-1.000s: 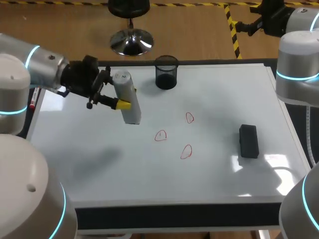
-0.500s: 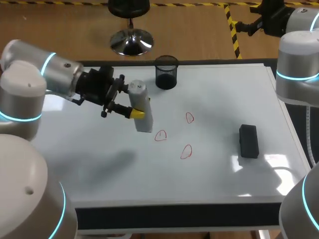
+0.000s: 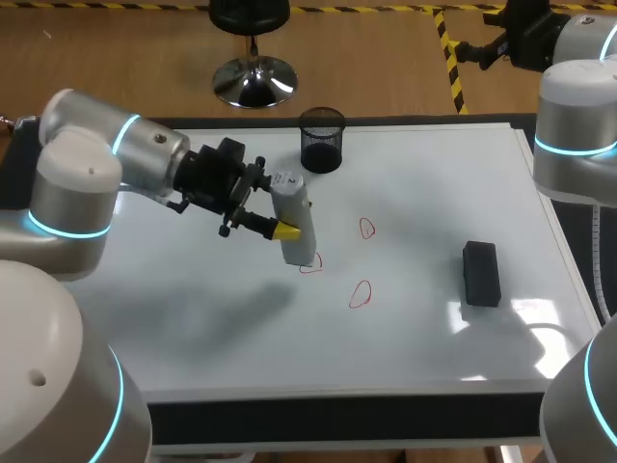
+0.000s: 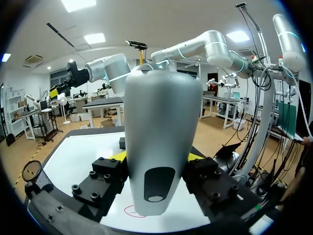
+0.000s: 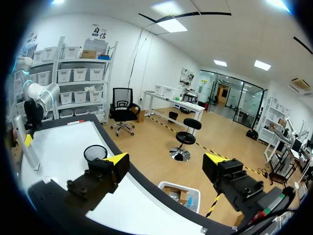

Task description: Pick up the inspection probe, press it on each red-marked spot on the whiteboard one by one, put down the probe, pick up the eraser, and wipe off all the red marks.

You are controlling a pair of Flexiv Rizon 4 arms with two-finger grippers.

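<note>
My left gripper (image 3: 280, 228) is shut on the grey inspection probe (image 3: 293, 218), which stands nearly upright over the whiteboard (image 3: 193, 328). The probe's lower end is at the leftmost of three red marks (image 3: 312, 264) and partly covers it. Two more red marks (image 3: 366, 228) (image 3: 360, 294) lie to its right. In the left wrist view the probe (image 4: 164, 147) fills the gap between the fingers (image 4: 116, 156), with a red mark (image 4: 131, 211) just under its tip. The black eraser (image 3: 480, 273) lies on the board's right part. My right gripper (image 5: 166, 161) is open and empty, off past the board's far right corner.
A black mesh cup (image 3: 322, 140) stands at the board's far edge, just behind the probe, and shows ahead of the right gripper as the mesh cup (image 5: 95, 152). My right arm (image 3: 576, 125) stands at the table's right edge.
My left arm has carried the probe to the right and toward the front, from the board's left part to the leftmost red mark. The right arm has not moved.
</note>
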